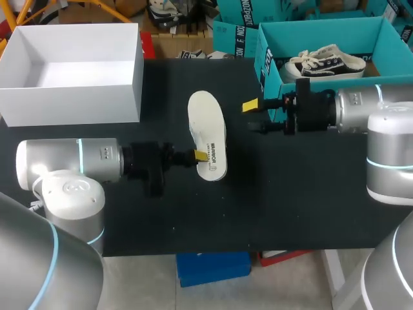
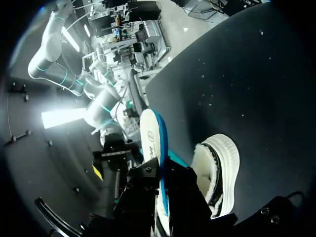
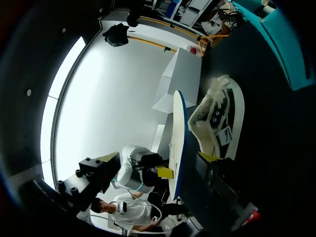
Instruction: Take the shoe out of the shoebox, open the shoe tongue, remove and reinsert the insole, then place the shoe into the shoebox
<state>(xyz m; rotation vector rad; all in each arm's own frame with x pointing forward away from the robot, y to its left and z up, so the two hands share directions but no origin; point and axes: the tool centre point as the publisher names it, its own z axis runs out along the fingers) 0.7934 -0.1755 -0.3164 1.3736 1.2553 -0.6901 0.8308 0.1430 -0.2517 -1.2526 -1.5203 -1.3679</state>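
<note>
The left gripper (image 1: 200, 155) is clamped on the heel end of the insole (image 1: 206, 132), one yellow tip above it and one below, holding it flat above the table (image 1: 290, 194). The insole is white on top and blue underneath, with a block of dark printed lettering near the gripped end. Directly beneath it, and hidden from the head view, the shoe (image 3: 219, 116) lies on the table. The wrist views show it white with a dark side panel carrying white marks, its fuzzy white opening facing the insole. The right gripper (image 1: 253, 116) stands near the insole's toe half without touching it, fingers spread, nothing between them. Behind it, at the table's far right, is the teal shoebox (image 1: 271, 74) with white lettering on its wall; a second sneaker (image 1: 326, 63) sits inside, white and black, laced. An open white box (image 1: 71, 106) stands at the far left.
</note>
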